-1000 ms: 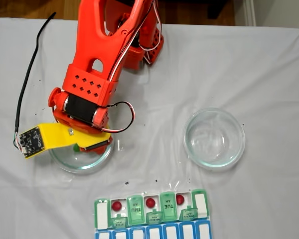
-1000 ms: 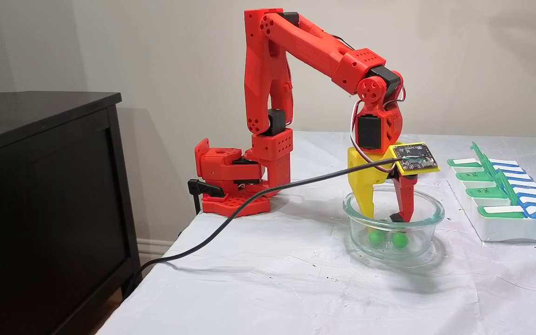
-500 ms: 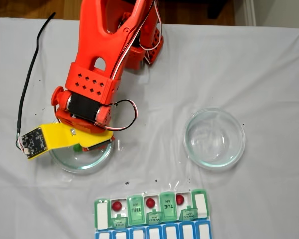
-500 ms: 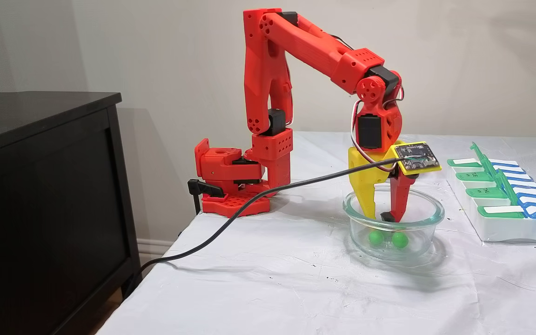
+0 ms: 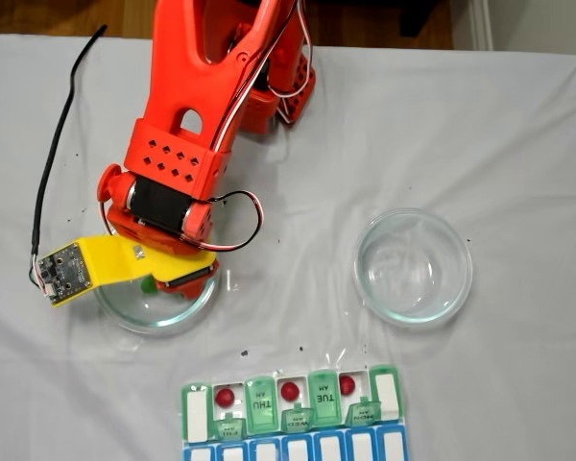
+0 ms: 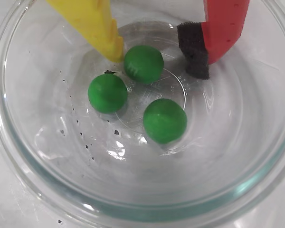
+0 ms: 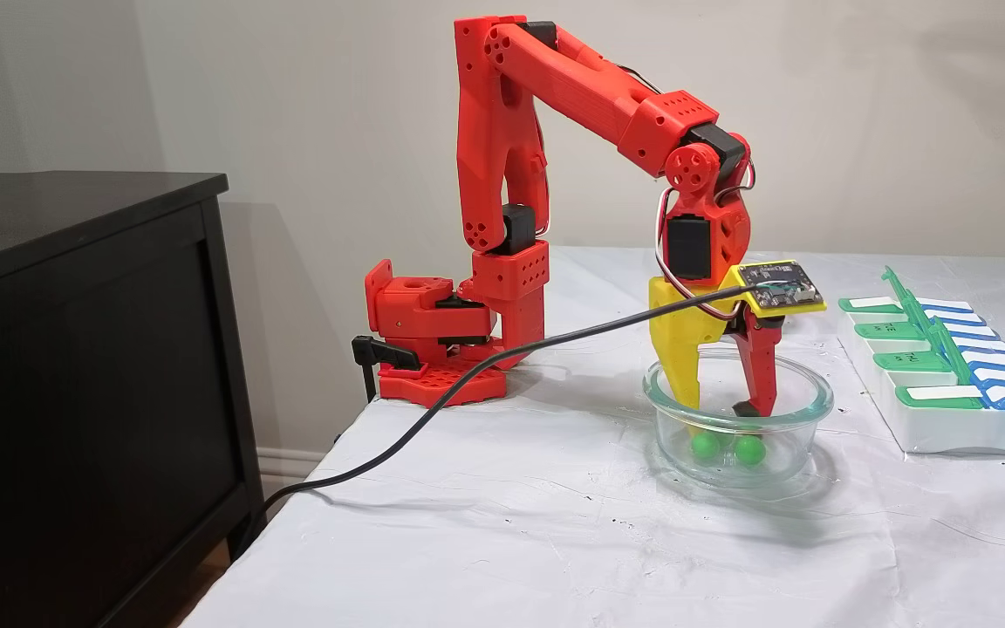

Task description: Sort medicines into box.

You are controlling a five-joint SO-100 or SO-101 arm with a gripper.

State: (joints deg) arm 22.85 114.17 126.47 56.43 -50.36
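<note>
While gripper hangs inside glass dish, jaws part open, empty. Three green balls near dish centre: light, hard, glossy, likely to roll. Best pinched across middle of topmost ball.

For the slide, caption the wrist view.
Open hand lowered into a glass dish, its yellow finger touching one of three green balls.

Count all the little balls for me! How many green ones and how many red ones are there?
Green balls: 3, in the glass dish under the fingers, at and.
Red balls: 3, in the pill box, at and.
Total: 6 balls.
</note>
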